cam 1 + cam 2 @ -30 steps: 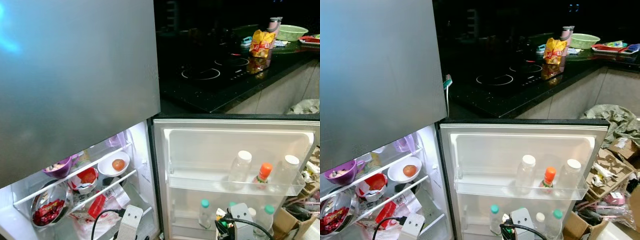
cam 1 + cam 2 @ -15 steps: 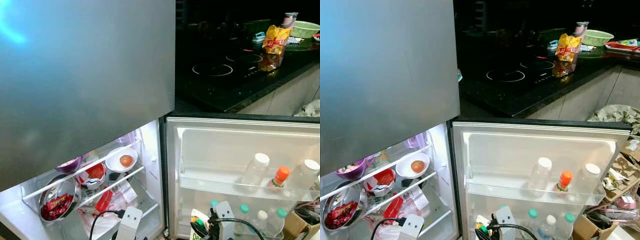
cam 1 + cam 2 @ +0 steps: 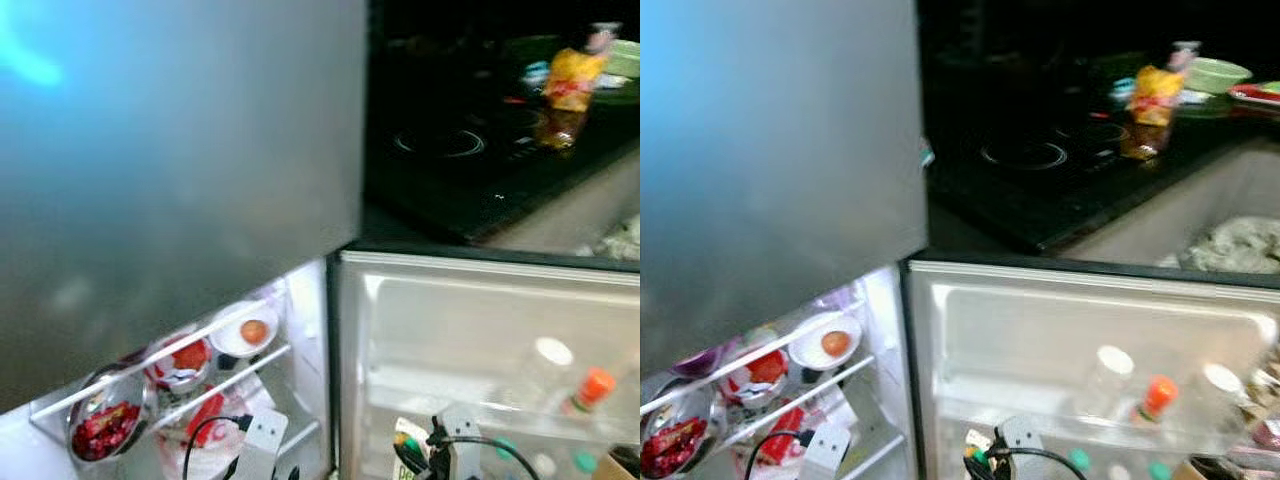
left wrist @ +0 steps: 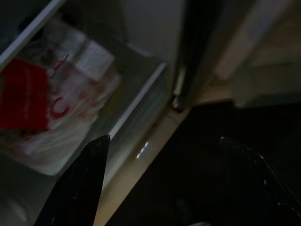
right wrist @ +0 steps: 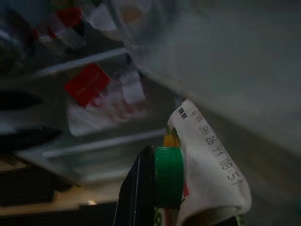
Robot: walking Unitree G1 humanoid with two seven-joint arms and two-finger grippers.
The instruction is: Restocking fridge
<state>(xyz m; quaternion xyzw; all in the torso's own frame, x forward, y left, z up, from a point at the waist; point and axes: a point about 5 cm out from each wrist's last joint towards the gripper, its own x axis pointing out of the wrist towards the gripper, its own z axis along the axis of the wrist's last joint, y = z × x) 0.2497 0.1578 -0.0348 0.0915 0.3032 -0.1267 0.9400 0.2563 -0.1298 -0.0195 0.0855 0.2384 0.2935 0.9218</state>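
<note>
The fridge's lower compartment [image 3: 300, 300] stands open under the shut grey freezer door [image 3: 180, 150]. My right gripper [image 3: 415, 455] is shut on a white drink carton with a green cap [image 5: 207, 160], low in front of the inner door panel [image 3: 470, 320]. One black finger [image 5: 136, 188] presses beside the cap. My left gripper [image 4: 163, 140] is open and holds nothing, low by the fridge's bottom edge. The shelves hold a white bowl with an orange item [image 3: 247, 330], a red-and-white bowl [image 3: 178, 360] and a steel bowl of red food [image 3: 100, 428]. A red-printed bag [image 4: 51, 108] lies on the lowest shelf.
The door shelf [image 3: 520, 400] carries a white-capped clear bottle [image 3: 545, 365] and an orange-capped bottle [image 3: 592, 388]. To the right a black cooktop counter [image 3: 450, 150] holds a yellow snack bag [image 3: 570, 80] and a green basket [image 3: 1215, 75]. Crumpled cloth [image 3: 1230, 245] lies beyond the door.
The camera has swung left and the picture is now blurred. My right gripper has carried the carton leftwards, towards the open compartment. The left gripper has stayed low.
</note>
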